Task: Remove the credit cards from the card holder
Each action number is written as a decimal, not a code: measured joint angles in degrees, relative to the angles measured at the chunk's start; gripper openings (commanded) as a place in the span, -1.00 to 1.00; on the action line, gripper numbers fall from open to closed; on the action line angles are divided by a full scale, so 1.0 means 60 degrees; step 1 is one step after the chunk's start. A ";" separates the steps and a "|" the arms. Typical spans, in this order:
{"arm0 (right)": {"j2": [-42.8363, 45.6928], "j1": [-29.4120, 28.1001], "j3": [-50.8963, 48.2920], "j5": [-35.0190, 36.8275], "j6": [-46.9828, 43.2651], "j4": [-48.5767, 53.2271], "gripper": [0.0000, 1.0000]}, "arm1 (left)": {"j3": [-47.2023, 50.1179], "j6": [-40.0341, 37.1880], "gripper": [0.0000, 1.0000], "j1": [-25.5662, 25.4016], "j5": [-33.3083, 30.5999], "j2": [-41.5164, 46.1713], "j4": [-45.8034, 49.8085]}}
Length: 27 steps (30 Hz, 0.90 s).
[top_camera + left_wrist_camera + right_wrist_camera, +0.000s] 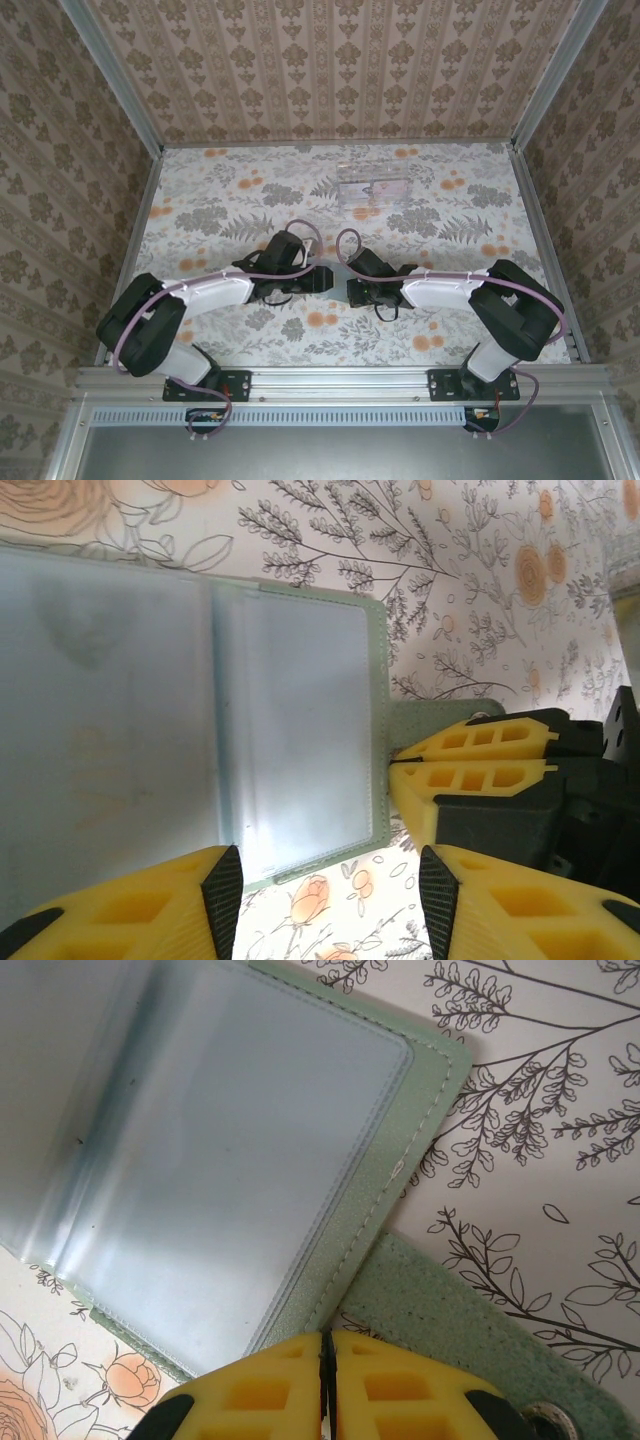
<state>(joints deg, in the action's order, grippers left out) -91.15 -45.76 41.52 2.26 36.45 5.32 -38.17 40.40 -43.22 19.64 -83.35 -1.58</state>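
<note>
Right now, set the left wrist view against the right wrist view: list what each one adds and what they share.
Left wrist: the left claw, open at the card holder edge, and the right claw seen from outside, shut, tips at the tab. Right wrist: the metal snap at the tab's end, and the holder's stitching close up. Both: the opened holder, its clear sleeves and the flowered table.

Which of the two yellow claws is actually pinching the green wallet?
The right gripper: its jaws are shut on the side tab of the card holder. The left gripper has its jaws apart, gripping nothing.
</note>
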 measured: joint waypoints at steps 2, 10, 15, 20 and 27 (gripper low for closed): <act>0.0000 0.0000 0.0000 0.0000 0.0000 0.0000 -0.75 | -0.0073 -0.0186 0.06 0.0193 -0.0259 0.0040 0.0270; 0.0000 0.0000 0.0000 -0.0004 0.0004 0.0000 -0.75 | -0.0222 -0.0707 0.07 0.0820 -0.0678 -0.0149 0.0692; 0.0000 0.0000 0.0000 -0.0007 0.0004 0.0000 -0.75 | -0.0280 -0.0780 0.05 0.0820 -0.0729 -0.0608 0.0736; 0.0000 0.0000 0.0000 -0.0025 0.0007 0.0000 -0.75 | -0.0280 -0.0783 0.05 0.0820 -0.0790 -0.0725 0.0721; 0.0000 0.0000 0.0000 -0.0033 0.0040 -0.0004 -0.75 | -0.0280 -0.0780 0.05 0.0820 -0.1031 -0.0554 0.0805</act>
<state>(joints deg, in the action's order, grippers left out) -91.15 -45.76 41.52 2.07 36.69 5.30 -39.86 35.73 -38.30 13.45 -86.67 3.25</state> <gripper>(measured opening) 0.127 0.525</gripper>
